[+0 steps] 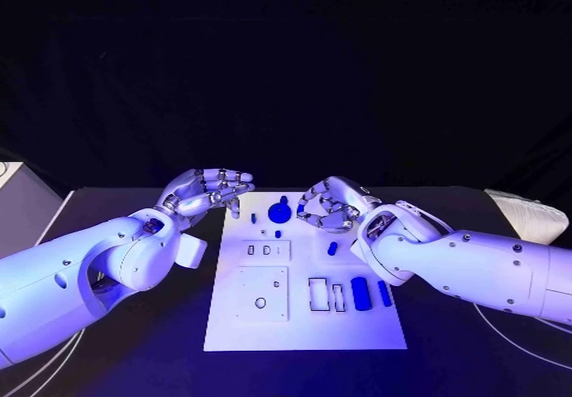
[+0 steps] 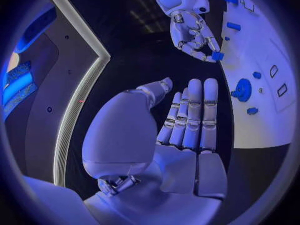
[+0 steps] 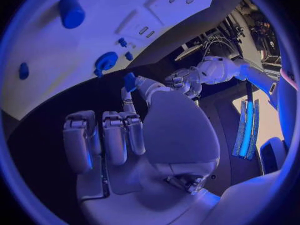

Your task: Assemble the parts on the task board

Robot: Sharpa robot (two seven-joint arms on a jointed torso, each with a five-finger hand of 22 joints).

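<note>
The white task board (image 1: 304,327) lies in the middle of the black table. My right hand (image 1: 331,203) hovers over the board's far edge and pinches a small blue part (image 2: 217,56) between thumb and fingertip; the same part (image 3: 129,80) is seen past the thumb in the right wrist view. Just beside that hand, a round blue part (image 1: 280,212) sits on the board. A blue cylinder (image 1: 360,293) and a blue bar (image 1: 383,293) lie at the board's right side, and a small blue piece (image 1: 332,247) lies below the right hand. My left hand (image 1: 209,192) floats off the board's far left corner, slanting down and holding nothing.
The board carries white inset plates with slots (image 1: 267,251) and a larger plate with holes (image 1: 261,294). A pale bundled object (image 1: 531,213) sits at the table's right edge. Thin cables (image 1: 515,335) trail across the table at the right.
</note>
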